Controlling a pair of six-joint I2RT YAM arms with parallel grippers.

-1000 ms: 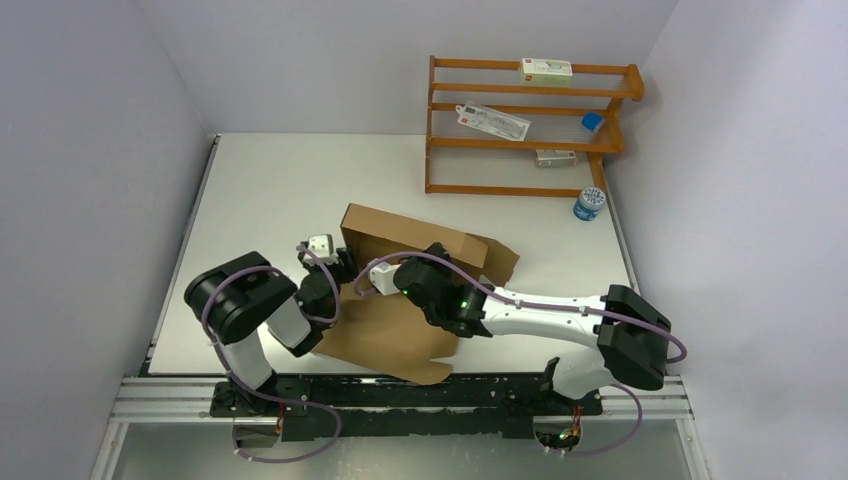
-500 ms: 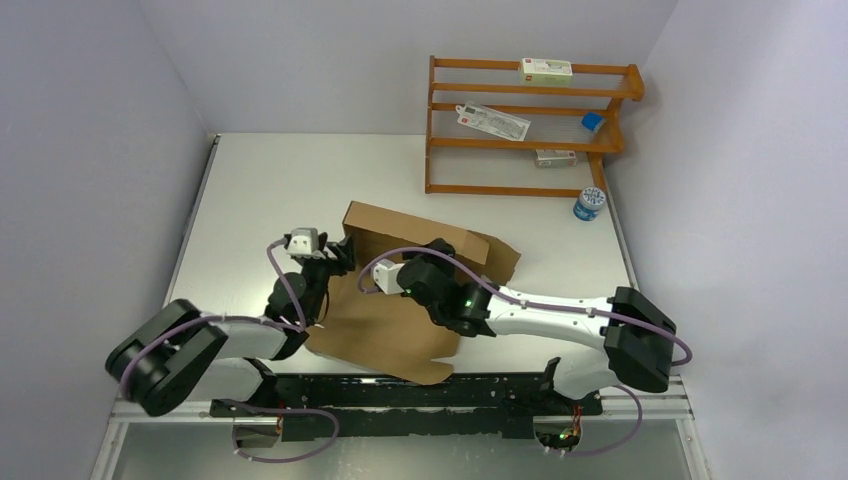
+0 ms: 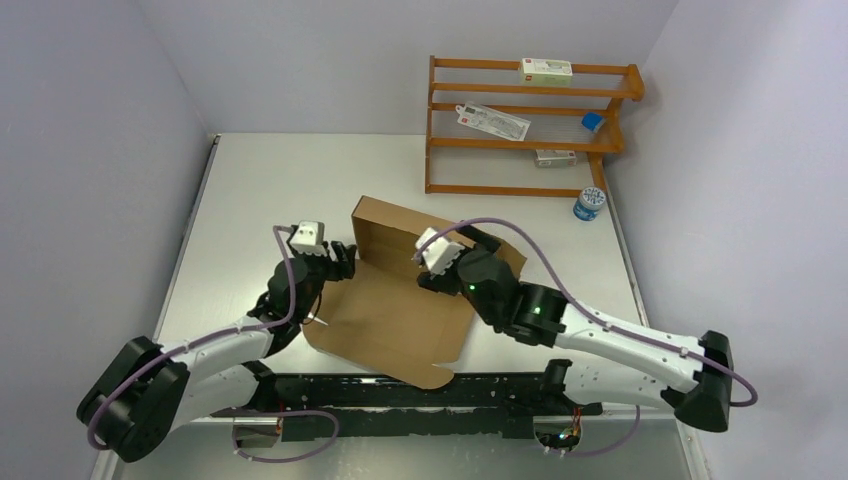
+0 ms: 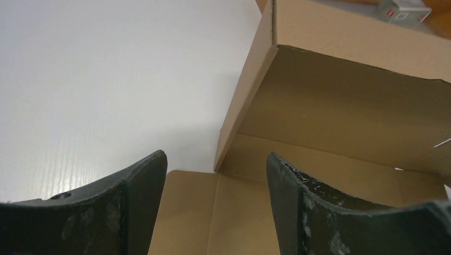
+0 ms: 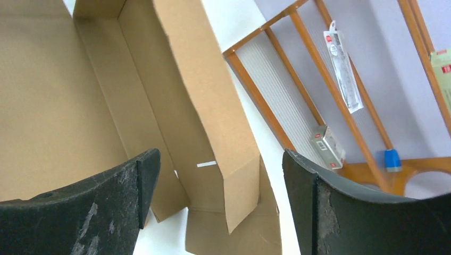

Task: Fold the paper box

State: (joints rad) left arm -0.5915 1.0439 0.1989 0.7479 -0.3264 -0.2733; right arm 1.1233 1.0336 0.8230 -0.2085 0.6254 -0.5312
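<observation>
The right gripper (image 5: 220, 155) spreads its two black fingers (a bit scratched) wide apart over the brown paper box (image 5: 53, 95), with a wooden rack (image 5: 256, 94) behind it.

Left end effector (image 4: 215, 155), right end effector (image 5: 220, 153): both reaching forward, jaws apart.

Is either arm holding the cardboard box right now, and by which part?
Nothing is held. The left tool and the right tool both stand open with empty gaps, close to the paper box without gripping it.
</observation>
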